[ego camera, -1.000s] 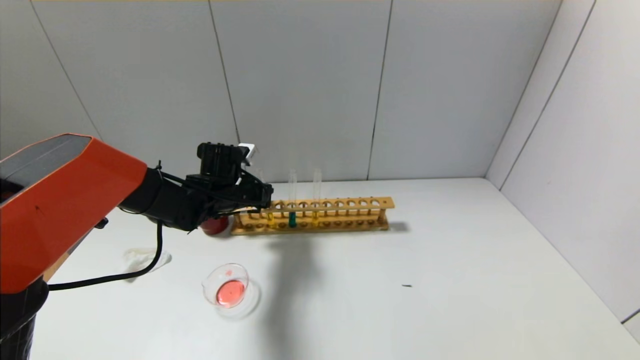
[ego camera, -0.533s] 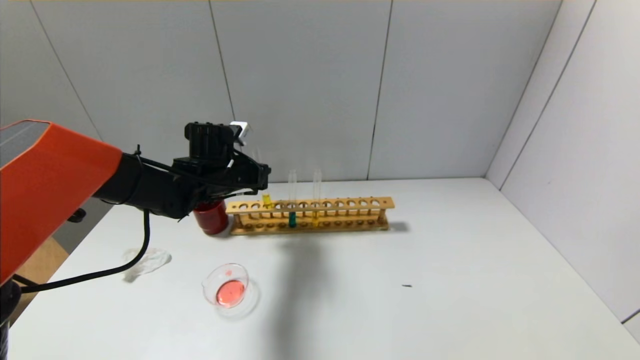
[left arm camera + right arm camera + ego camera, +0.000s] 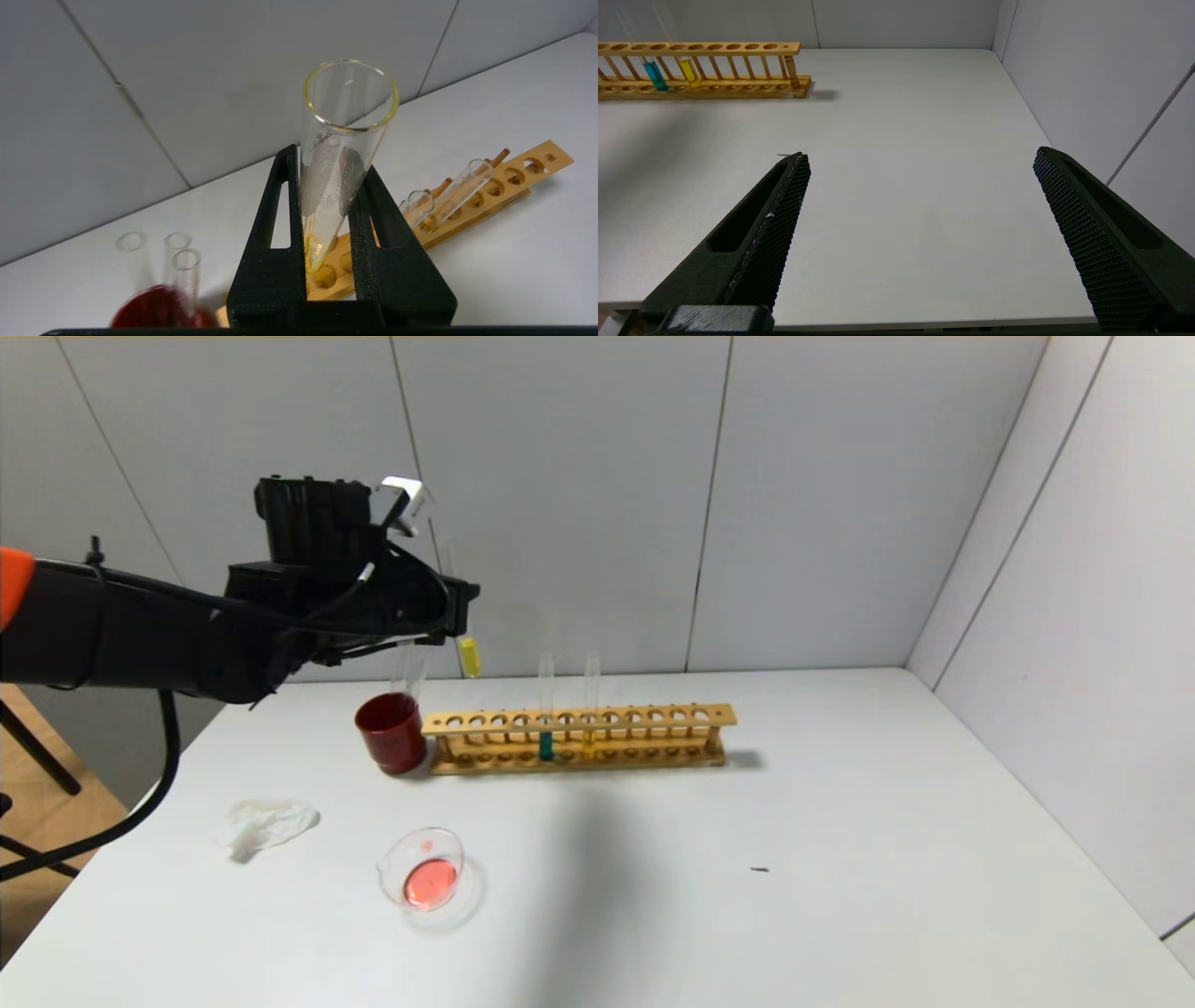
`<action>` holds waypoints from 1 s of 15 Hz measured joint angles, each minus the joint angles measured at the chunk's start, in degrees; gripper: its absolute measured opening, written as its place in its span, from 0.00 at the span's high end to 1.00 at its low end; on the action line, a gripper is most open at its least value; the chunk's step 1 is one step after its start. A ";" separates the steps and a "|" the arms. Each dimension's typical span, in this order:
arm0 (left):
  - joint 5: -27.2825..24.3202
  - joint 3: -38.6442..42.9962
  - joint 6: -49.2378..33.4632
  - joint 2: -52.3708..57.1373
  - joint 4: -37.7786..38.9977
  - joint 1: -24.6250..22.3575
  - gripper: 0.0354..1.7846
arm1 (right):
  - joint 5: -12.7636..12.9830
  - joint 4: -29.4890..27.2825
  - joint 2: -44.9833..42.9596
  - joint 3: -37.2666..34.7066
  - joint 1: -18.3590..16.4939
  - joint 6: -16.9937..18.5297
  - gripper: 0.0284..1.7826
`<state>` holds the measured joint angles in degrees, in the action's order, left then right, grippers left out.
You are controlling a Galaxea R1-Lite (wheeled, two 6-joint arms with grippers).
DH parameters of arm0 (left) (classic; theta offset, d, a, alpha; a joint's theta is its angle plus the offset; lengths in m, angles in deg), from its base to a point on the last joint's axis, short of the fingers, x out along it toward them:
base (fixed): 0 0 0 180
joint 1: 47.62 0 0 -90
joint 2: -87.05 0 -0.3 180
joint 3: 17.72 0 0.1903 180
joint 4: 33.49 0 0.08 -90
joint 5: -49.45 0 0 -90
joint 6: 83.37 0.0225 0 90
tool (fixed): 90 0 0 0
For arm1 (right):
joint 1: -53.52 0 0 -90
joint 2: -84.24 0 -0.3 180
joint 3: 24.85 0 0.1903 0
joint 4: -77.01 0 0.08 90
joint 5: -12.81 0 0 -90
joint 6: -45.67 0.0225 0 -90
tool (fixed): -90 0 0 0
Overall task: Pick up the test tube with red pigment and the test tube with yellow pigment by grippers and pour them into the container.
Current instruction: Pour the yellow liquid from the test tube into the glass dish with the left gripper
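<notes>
Your left gripper (image 3: 459, 609) pinches the yellow tube (image 3: 470, 656) above the rack (image 3: 579, 737); the right gripper (image 3: 920, 224) idles, fingers spread. Keep it upright until it's over the dish (image 3: 425, 870), then tip slowly.

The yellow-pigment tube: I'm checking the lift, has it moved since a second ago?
Yes. The yellow test tube, shut in the left pincer, rose clear above the wooden rack.

Upright yellow-pigment tube (image 3: 464, 635) aloft; red-filled dish (image 3: 422, 871) below.
</notes>
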<state>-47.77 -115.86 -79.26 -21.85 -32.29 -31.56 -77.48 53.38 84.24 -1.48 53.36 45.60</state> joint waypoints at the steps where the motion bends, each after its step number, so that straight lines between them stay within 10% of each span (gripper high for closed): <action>1: -0.16 0.79 1.73 1.62 -1.51 -0.96 0.84 | 0.00 0.02 0.00 0.00 0.00 0.00 0.02; 15: -27.84 17.14 48.15 15.68 -5.79 -16.84 0.84 | 0.02 0.02 0.00 0.00 -0.02 0.00 0.02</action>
<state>-75.61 -98.72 -31.11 -6.17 -38.08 -48.39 -77.46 53.40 84.24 -1.48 53.34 45.60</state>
